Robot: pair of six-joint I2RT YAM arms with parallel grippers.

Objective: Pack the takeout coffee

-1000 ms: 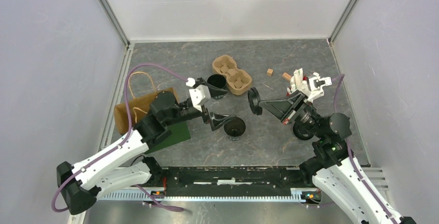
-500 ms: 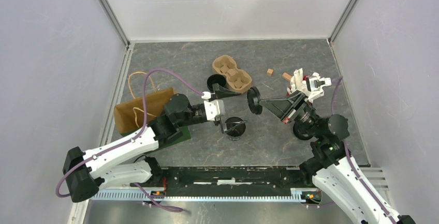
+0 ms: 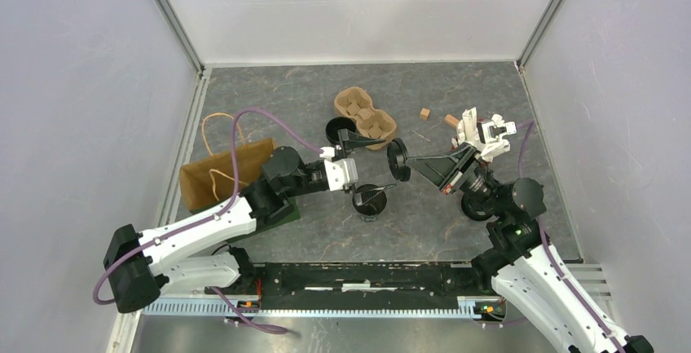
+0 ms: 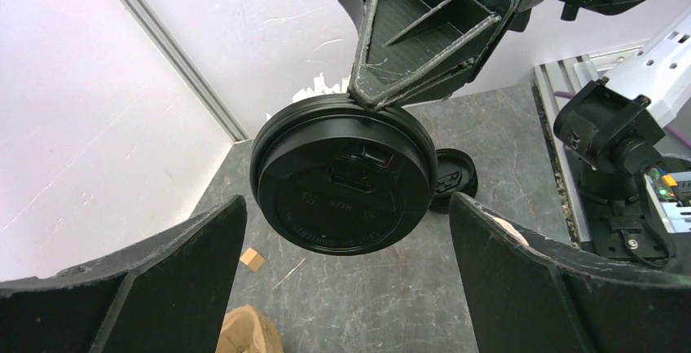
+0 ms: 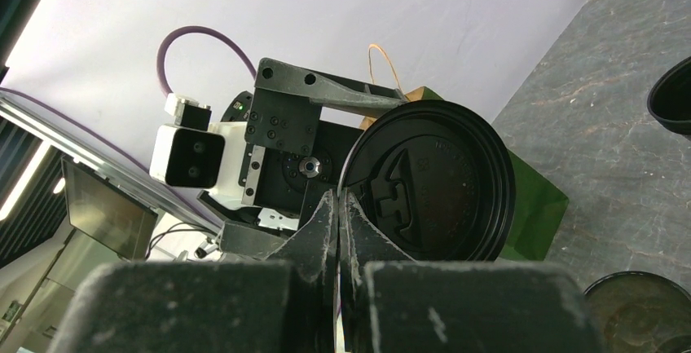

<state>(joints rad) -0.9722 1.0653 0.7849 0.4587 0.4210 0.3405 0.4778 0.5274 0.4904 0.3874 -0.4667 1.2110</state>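
Observation:
My right gripper (image 3: 405, 161) is shut on the rim of a round black lid (image 3: 397, 160), held on edge in the air. In the right wrist view the fingertips (image 5: 330, 214) pinch the lid (image 5: 436, 182) at its left edge. My left gripper (image 3: 388, 160) faces it, open wide, one finger on each side of the lid (image 4: 342, 175) and neither touching it. Just below stands an open black cup (image 3: 371, 202) with dark liquid in it, seen too at the right wrist view's corner (image 5: 644, 312). A second open black cup (image 3: 338, 130) stands by the carrier.
A brown paper bag (image 3: 224, 172) lies at the left, its outer side green. The pulp carrier tray (image 3: 364, 116) sits at the back centre. A red cup of white sticks (image 3: 482, 133) and two small wooden cubes (image 3: 424, 113) are back right. Another black lid (image 4: 452, 180) lies on the table.
My left gripper has swung right from above the open cup and turned, so its open fingers now flank the lid. The right gripper edged the lid slightly left.

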